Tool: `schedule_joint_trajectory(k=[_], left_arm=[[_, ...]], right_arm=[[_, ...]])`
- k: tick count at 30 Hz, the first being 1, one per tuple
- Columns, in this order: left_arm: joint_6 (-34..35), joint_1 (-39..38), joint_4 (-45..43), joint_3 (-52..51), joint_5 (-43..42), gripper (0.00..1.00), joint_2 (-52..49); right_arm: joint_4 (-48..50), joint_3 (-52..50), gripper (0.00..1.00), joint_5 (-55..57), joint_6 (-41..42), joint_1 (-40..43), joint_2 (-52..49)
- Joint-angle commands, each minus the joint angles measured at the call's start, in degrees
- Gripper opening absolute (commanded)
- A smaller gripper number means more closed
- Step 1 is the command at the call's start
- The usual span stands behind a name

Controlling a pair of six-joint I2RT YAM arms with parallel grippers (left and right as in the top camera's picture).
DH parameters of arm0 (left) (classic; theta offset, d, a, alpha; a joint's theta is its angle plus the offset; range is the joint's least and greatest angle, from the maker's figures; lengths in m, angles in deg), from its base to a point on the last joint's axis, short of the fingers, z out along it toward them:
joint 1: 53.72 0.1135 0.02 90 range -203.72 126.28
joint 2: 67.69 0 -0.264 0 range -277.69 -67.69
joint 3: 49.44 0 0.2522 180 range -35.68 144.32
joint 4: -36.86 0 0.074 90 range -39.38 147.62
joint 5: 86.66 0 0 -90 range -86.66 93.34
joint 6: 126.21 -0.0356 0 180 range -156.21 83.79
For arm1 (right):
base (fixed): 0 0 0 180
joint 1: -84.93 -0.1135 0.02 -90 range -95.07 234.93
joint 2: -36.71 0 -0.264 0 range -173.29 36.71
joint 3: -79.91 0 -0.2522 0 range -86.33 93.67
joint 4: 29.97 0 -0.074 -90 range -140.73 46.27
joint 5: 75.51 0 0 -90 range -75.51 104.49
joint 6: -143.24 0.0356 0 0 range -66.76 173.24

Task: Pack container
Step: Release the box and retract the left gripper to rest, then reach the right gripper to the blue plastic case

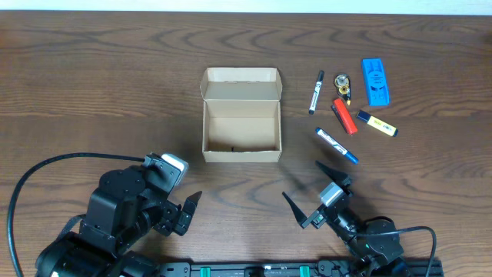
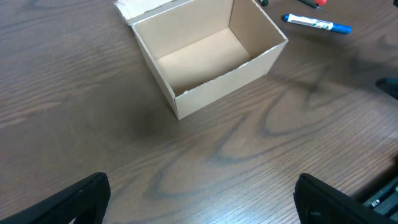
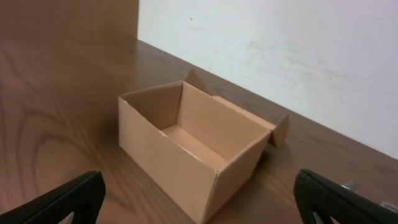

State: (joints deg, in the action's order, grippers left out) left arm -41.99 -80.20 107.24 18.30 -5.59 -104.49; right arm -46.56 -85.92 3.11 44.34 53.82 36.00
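Note:
The container (image 1: 241, 156) is a small tan cardboard box, open and empty, with its flap lid laid back on the far side. It also shows in the left wrist view (image 2: 214, 87) and in the right wrist view (image 3: 168, 165). To its right lie a black marker (image 1: 316, 92), a red marker (image 1: 344, 115), a blue marker (image 1: 336, 145), a yellow highlighter (image 1: 377, 123), a blue eraser (image 1: 376, 81) and a small tape dispenser (image 1: 342, 83). My left gripper (image 1: 178, 208) is open and empty, near the front edge. My right gripper (image 1: 314, 192) is open and empty, front right of the box.
The dark wooden table (image 1: 100, 92) reaches a white wall at the back (image 3: 298, 50). A black cable (image 1: 46, 173) loops from the left arm at the front left.

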Motion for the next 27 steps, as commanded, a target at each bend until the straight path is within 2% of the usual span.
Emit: schedule_joint_trajectory(k=[1, 4, 7, 13, 17, 20, 27], left_arm=[[0.7, -0.2, 0.2, 0.9, 0.6, 0.95, 0.2], [0.7, -0.2, 0.2, 0.9, 0.6, 0.95, 0.2], [0.7, -0.2, 0.2, 0.9, 0.6, 0.95, 0.2], [0.7, -0.2, 0.2, 0.9, 0.6, 0.95, 0.2], [0.7, -0.2, 0.2, 0.9, 0.6, 0.95, 0.2], [0.7, -0.2, 0.2, 0.9, 0.6, 0.95, 0.2], [0.7, -0.2, 0.2, 0.9, 0.6, 0.95, 0.2]], right_arm=[[0.0, -0.1, 0.99, -5.4, 9.9, -0.5, 0.3], [0.1, -0.1, 0.99, -6.1, 28.5, -0.5, 0.3], [0.7, -0.1, 0.99, -4.0, 33.0, -0.4, 0.3], [1.3, 0.5, 0.99, -3.0, 32.0, 0.8, -0.3], [-0.2, 3.6, 0.99, -3.0, 31.2, 4.1, -4.5], [-2.8, 9.2, 0.99, -3.0, 26.3, 7.8, -10.8], [-13.1, 27.7, 0.99, -3.0, 14.5, 18.0, -33.3]])
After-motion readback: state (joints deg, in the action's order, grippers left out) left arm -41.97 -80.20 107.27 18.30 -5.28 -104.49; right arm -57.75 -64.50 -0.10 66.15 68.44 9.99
